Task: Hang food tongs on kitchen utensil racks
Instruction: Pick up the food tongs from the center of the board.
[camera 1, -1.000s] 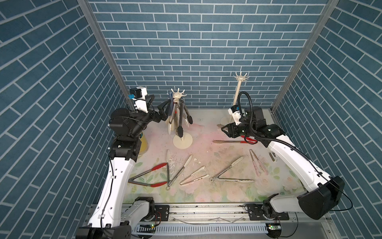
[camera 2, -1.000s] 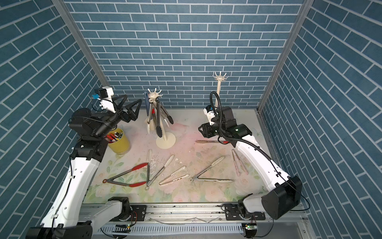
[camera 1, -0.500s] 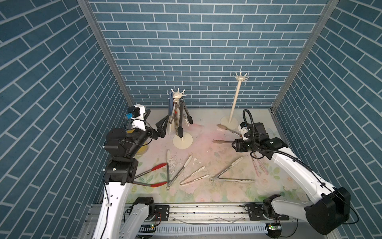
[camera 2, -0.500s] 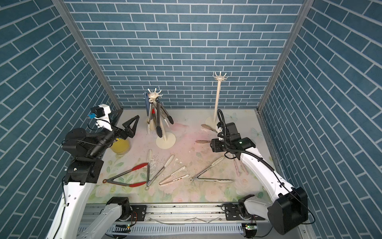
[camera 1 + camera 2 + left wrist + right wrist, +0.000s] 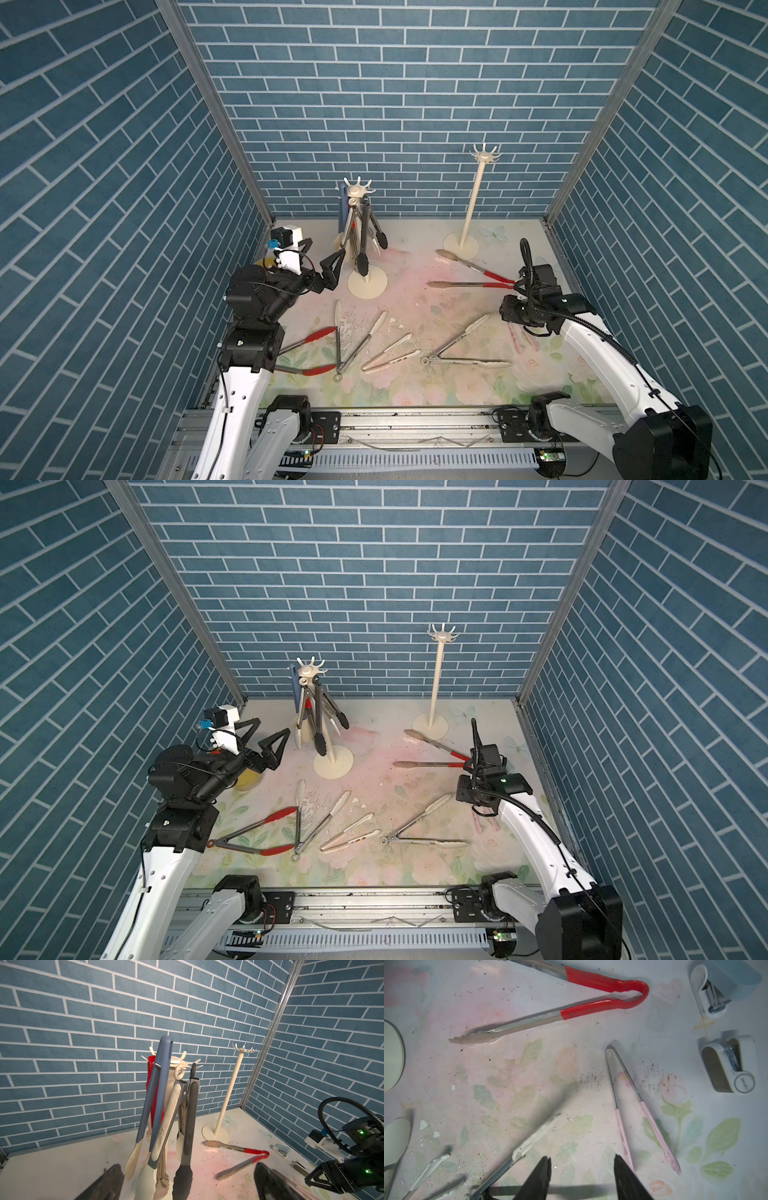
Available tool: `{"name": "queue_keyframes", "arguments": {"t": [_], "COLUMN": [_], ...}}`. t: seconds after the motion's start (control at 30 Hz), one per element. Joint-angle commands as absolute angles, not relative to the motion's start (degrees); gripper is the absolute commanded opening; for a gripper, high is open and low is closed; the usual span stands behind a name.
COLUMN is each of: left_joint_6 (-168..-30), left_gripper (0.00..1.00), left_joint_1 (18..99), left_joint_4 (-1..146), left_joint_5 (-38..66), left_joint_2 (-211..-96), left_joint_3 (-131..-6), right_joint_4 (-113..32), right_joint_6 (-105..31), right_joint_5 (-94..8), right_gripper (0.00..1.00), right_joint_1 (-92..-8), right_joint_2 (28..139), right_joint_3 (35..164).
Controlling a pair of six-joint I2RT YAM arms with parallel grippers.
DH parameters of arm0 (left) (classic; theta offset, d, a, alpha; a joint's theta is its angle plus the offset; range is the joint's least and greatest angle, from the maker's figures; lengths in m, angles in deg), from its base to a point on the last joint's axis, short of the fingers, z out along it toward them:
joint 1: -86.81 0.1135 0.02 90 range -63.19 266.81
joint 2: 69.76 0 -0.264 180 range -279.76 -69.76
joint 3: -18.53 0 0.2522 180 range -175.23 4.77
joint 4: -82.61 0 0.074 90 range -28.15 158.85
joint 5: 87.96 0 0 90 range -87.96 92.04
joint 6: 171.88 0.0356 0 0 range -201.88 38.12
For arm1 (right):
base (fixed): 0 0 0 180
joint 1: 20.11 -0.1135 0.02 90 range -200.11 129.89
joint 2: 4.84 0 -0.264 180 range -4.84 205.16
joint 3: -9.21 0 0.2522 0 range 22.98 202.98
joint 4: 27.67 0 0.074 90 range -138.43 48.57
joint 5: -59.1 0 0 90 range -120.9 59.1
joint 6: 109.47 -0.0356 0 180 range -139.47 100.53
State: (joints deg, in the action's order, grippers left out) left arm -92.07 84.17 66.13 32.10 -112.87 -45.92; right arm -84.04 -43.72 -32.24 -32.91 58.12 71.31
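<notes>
Only the left wrist view resolves the loaded rack point(image 5: 176, 1061). Slim matte-blue tongs point(image 5: 164, 1076) loop over a curved cream hook. A red pair hangs behind them, and steel pairs with cream and black ribbed tips hang tip-down around the pole.

Only the right wrist view shows the pink tongs point(image 5: 655, 1128) clearly, with a small white stapler-like item point(image 5: 726, 1064) near them.

Both top views show the whole layout:
- The bare rack point(image 5: 473, 199) stands well apart from the loaded rack, on the right arm's side.
- The red-handled tongs point(image 5: 478, 284) lie flat in front of the bare rack's round base.
- More loose tongs point(image 5: 465, 361) lie on the floral mat point(image 5: 415, 316), nearer the arms than the loaded rack.

The left gripper point(image 5: 270, 728) hovers close beside the loaded rack, jaws spread wide and empty. The right gripper point(image 5: 581, 1162) is well apart from that rack, jaws parted with nothing between them.
</notes>
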Motion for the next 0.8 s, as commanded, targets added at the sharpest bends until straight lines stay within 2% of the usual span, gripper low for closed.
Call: {"name": "queue_keyframes", "arguments": {"t": [0.0,0.3,0.77], "left_joint_6": [-92.42,-92.75,-92.46], "left_gripper": [0.99,0.99,0.99], "left_joint_1": [84.35,84.33,84.35], "left_joint_4": [67.14,67.21,66.49], "left_joint_5": [32.41,32.77,32.41], "left_joint_2": [-112.90,-113.95,-114.06], "left_joint_3": [-44.89,-44.71,-44.62], "right_joint_4": [-84.40,-80.61,-75.88], "right_joint_6": [-46.34,-46.98,-46.33], "right_joint_5": [-34.17,-34.66,-33.89], "right_gripper": [0.48,0.41,0.37], "right_joint_1": [-31.11,-26.43,-23.94], "right_joint_2": [59.06,63.09,71.34], "right_joint_3": [68.64,63.38,62.67]}}
